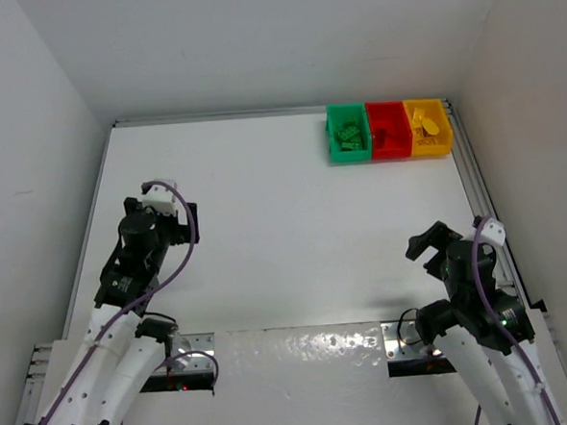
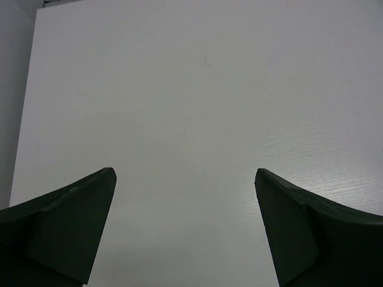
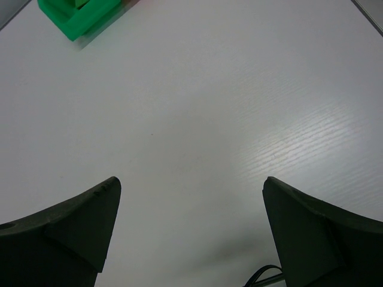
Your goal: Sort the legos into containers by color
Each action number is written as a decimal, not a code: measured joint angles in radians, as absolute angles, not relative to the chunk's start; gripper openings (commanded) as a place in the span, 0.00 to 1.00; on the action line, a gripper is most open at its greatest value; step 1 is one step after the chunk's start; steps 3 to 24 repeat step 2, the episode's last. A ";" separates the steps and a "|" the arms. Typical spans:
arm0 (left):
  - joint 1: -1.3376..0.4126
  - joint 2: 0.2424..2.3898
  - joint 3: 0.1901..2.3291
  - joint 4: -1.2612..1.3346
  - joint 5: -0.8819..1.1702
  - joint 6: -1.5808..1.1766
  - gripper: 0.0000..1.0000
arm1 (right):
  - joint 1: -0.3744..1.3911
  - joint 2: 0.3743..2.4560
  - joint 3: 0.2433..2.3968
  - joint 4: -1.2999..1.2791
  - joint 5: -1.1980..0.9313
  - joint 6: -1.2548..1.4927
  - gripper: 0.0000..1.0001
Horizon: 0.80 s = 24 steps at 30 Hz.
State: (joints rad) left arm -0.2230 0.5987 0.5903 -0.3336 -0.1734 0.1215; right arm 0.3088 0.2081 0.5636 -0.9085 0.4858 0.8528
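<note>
As far as surroundings go, it's just white walls (image 1: 48, 140) boxing in the white table (image 1: 285, 232), plus a metal rail (image 1: 477, 196) down its right edge. The three bins sit touching in a row at the far right corner: green bin (image 1: 348, 155), red bin (image 1: 390, 154), yellow bin (image 1: 432, 150). Green legos (image 1: 350, 131), red legos (image 1: 388, 137) and yellow legos (image 1: 427, 122) lie inside their matching colors. Left gripper (image 2: 185, 173) hangs wide open over the left side, well apart from them. Right gripper (image 3: 191, 179) is spread open too, gripping nothing, with the bins well ahead of it.
</note>
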 measured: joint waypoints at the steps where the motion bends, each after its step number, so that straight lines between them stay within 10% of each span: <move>1: -0.223 0.598 0.590 -0.334 -0.173 0.121 1.00 | 0.309 0.208 0.564 -0.911 0.487 0.854 0.99; 24: -0.223 0.595 0.590 -0.334 -0.173 0.121 1.00 | 0.309 0.208 0.564 -0.914 0.488 0.855 0.99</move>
